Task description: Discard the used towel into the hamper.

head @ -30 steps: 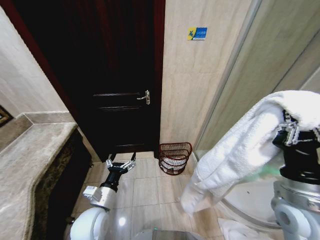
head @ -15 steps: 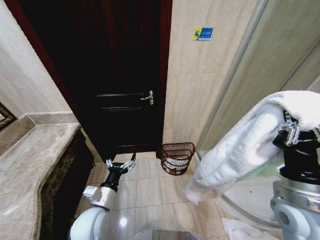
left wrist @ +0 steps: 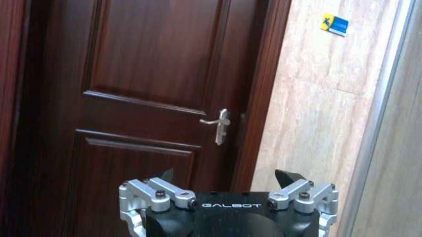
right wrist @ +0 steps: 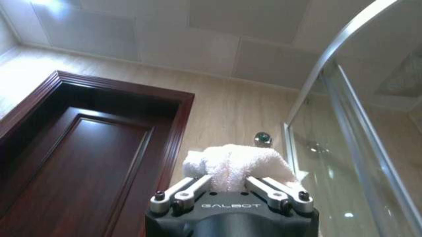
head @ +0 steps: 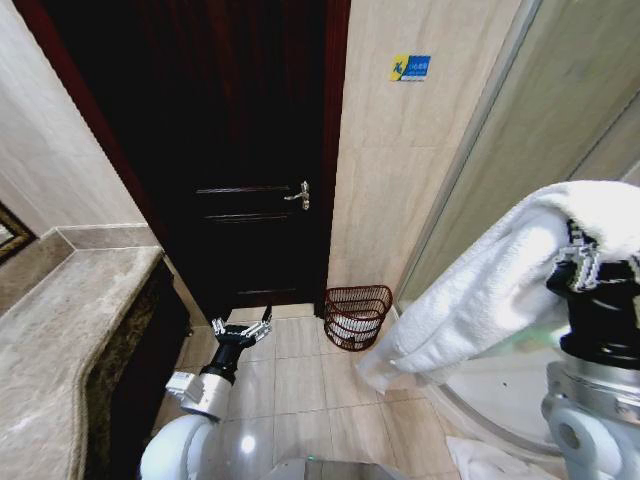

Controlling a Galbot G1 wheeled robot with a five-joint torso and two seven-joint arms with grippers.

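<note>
A white towel point(head: 480, 300) hangs from my right gripper point(head: 590, 255), which is raised at the right and shut on it. In the right wrist view the towel point(right wrist: 234, 165) bulges up between the fingers point(right wrist: 181, 190). The hamper point(head: 356, 317), a small dark red-brown wire basket with something white inside, stands on the tiled floor by the wall beside the door, beyond the towel's lower end. Low on the left, my left gripper point(head: 241, 329) is held open and empty above the floor. The left wrist view has its fingers point(left wrist: 161, 177) spread, pointing at the door.
A dark wooden door point(head: 240, 150) with a lever handle point(head: 297, 195) fills the wall ahead. A stone counter point(head: 60, 330) runs along the left. A curved glass shower enclosure point(head: 500, 160) stands at the right, with more white cloth point(head: 480, 462) on the floor.
The whole head view has shifted a little, so the camera has moved; door and hamper sit slightly further right. The towel's hanging end has swung up. Both grippers keep their poses.
</note>
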